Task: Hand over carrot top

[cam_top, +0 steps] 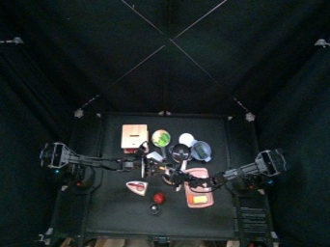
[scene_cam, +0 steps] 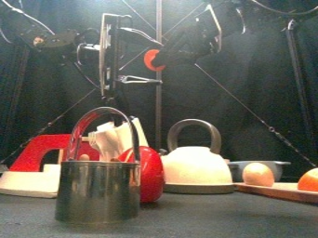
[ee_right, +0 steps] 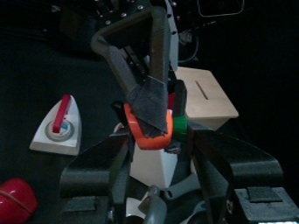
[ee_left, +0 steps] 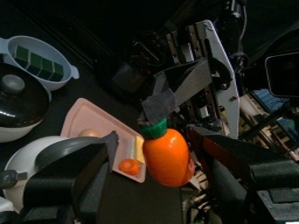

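You had one carrot (ee_left: 167, 156), one kettle (scene_cam: 196, 161), one iron (ee_right: 59, 122), one metal pail (scene_cam: 99, 182), two grippers.

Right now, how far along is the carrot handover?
Done: the carrot is up in midair between the arms. In hand: the right gripper pinches it lengthwise, by its green top and orange end, and the left gripper is at the carrot too. Left: a firm left grip is not yet clear, and the right has not let go.
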`<state>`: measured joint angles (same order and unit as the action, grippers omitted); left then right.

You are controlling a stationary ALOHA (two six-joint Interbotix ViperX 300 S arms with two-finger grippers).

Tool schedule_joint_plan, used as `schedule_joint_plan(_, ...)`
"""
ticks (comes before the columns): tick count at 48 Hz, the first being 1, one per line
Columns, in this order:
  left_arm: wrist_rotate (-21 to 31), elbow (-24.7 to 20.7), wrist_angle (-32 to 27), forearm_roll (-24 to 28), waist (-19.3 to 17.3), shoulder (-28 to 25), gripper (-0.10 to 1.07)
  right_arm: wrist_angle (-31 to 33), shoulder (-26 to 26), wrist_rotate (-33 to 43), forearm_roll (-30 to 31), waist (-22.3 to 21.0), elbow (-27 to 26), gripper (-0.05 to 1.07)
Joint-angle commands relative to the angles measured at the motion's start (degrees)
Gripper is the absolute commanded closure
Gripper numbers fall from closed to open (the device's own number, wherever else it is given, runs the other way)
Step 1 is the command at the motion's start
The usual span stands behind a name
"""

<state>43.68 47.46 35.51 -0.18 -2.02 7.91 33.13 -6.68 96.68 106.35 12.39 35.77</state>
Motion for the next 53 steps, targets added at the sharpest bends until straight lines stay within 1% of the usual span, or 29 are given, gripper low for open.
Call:
schedule_joint_plan(1, -0.1, -0.7, 0.5, -0.3, 0.3, 0.3, 0.01, 0.4, -0.9, 0.1, 0.1, -0.4, -0.9, 0.31)
schedule_joint_plan(12, -0.1, -0.6, 0.2, -2.6, 0.4, 0.3, 0.01, 0.4, -0.7, 0.1, 0.0, -0.5, -0.9, 0.31)
schedule_joint_plan(19, -0.1, -0.5, 0.0, -2.7, 0.9, 0.3, 0.01, 0.4, -0.8, 0.1, -0.1, -0.5, -0.9, 0.31)
schedule_joint_plan(27, -0.1, -0.5, 0.0, -2.8, 1.5, 0.3, 0.01, 2.3, -0.7, 0.2, -0.1, -0.4, -0.8, 0.31)
schedule_joint_plan(42, -0.1, -0.4, 0.0, -2.9, 1.5, 0.3, 0.01, 2.5, -0.4, 0.1, 0.0, -0.4, -0.9, 0.31)
schedule_joint_plan(48, -0.1, -0.4, 0.0, -2.9, 1.5, 0.3, 0.03, 2.5, -0.3, 0.1, -0.1, -0.4, -0.9, 0.31)
schedule_joint_plan(53, -0.1, -0.4, 0.0, -3.1, 1.5, 0.3, 0.10, 2.5, -0.3, 0.1, 0.0, -0.4, -0.9, 0.31)
